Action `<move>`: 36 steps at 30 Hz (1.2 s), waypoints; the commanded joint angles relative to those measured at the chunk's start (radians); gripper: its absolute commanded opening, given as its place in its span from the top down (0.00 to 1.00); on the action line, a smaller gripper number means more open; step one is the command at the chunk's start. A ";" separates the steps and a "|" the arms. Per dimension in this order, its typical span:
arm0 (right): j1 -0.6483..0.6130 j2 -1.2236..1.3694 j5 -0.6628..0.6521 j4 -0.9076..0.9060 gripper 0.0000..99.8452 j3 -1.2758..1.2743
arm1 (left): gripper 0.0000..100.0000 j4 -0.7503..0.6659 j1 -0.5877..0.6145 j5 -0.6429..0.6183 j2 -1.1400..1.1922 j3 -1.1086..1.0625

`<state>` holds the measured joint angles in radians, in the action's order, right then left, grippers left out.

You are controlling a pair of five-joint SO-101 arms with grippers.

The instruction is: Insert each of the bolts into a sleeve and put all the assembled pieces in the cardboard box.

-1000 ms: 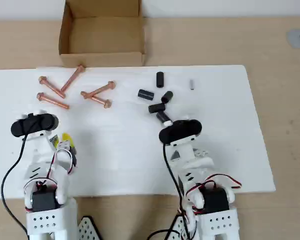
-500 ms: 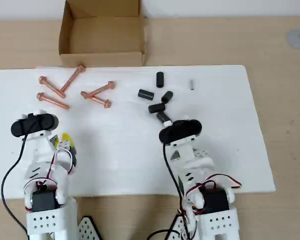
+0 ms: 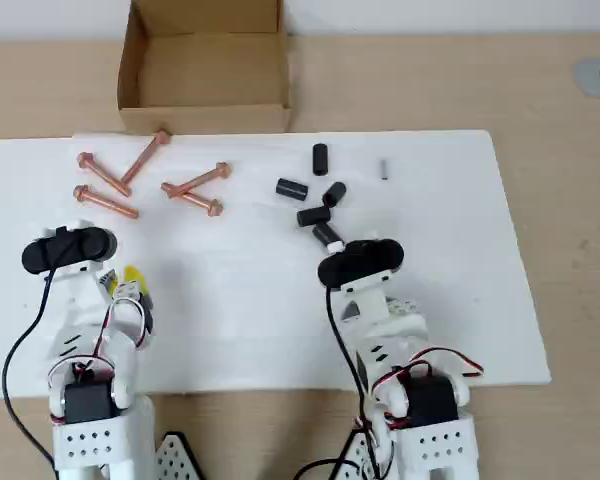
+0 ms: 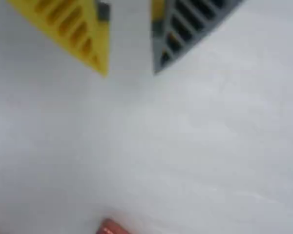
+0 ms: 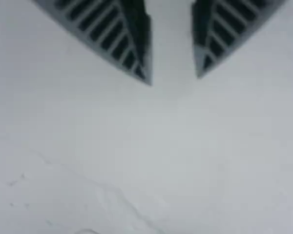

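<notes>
Left tool (image 4: 130, 72) released, its yellow and grey fingers parted over the white sheet (image 4: 185, 146). Right tool (image 5: 173, 78) likewise released, nothing between its ribbed dark fingers. Five copper bolts (image 3: 106, 201) lie flat ahead of the left arm, long shanks slanting various ways, two pairs meeting in shallow V shapes. Five short black sleeves (image 3: 292, 188), smooth cylinders, cluster mid-sheet ahead of the right arm. Open cardboard box (image 3: 202, 118) sits beyond the bolts on the wooden desk (image 3: 560, 150).
</notes>
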<state>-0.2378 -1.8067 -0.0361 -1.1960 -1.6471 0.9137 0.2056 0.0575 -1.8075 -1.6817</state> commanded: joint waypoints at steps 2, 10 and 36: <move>0.013 -0.114 -0.006 -0.002 0.93 -0.001 | 0.93 -0.008 0.005 0.002 -0.010 -0.009; 0.013 -0.114 -0.006 -0.002 0.93 -0.001 | 0.93 -0.008 0.005 0.002 -0.010 -0.009; -0.010 -0.114 -0.008 0.005 0.93 -0.002 | 0.93 -0.009 -0.003 0.000 -0.010 -0.009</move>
<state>-0.2378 -1.8067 -0.0361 -1.1960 -1.6471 0.9137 0.2056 0.0575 -1.8075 -1.6832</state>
